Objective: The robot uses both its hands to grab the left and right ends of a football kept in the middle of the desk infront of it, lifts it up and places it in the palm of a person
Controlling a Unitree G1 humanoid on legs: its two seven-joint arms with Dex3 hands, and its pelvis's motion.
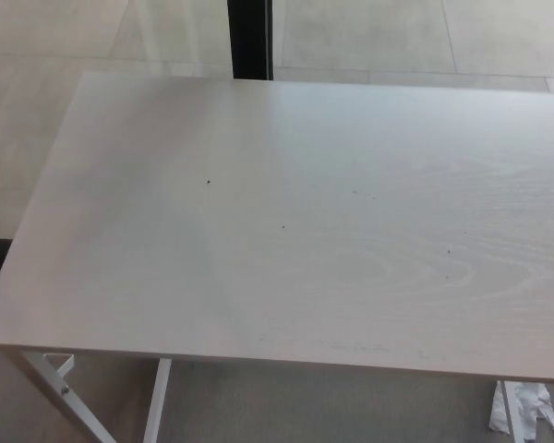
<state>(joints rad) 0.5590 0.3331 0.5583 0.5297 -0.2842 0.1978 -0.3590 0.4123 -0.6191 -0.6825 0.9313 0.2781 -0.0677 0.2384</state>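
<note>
One pale wooden desk (286,231); two white legs (155,399)

White metal desk legs (153,399), crumpled white paper (526,411) on tiled floor (369,32)

Desk: I see a pale wood-grain desk (286,231) filling most of my head view, with a few small dark specks on its top.
Frame: white metal legs (74,401) show under the near left edge.
Floor: light tiles (55,37) lie beyond, with a dark vertical post (250,39) behind the far edge.
Lower right: a crumpled white scrap (526,411) lies on the floor.
</note>
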